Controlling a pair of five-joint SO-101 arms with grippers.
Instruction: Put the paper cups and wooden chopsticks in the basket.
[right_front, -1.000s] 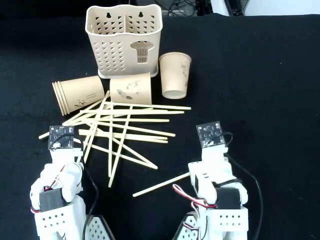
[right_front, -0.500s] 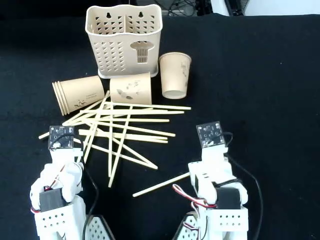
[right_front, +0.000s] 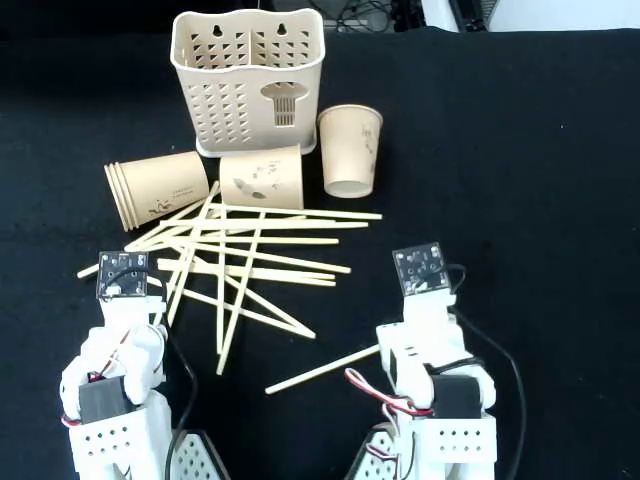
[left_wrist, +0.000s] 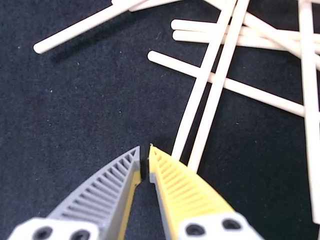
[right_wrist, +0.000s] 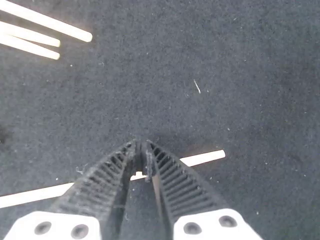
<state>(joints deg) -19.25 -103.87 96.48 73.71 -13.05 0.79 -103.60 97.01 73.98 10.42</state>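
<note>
Chopsticks (left_wrist: 196, 100) just beside left pincer (left_wrist: 145, 152)

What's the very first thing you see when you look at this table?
A messy heap of wooden chopsticks lies crisscrossed in the middle of the black table. Just behind the heap stands a beige basket, with paper cups clustered in front of it and beside it.

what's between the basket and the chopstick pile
In the high view, a nested stack of paper cups to the left and a single cup right before the basket, both on their sides; the chopsticks lie just in front of them.
</note>
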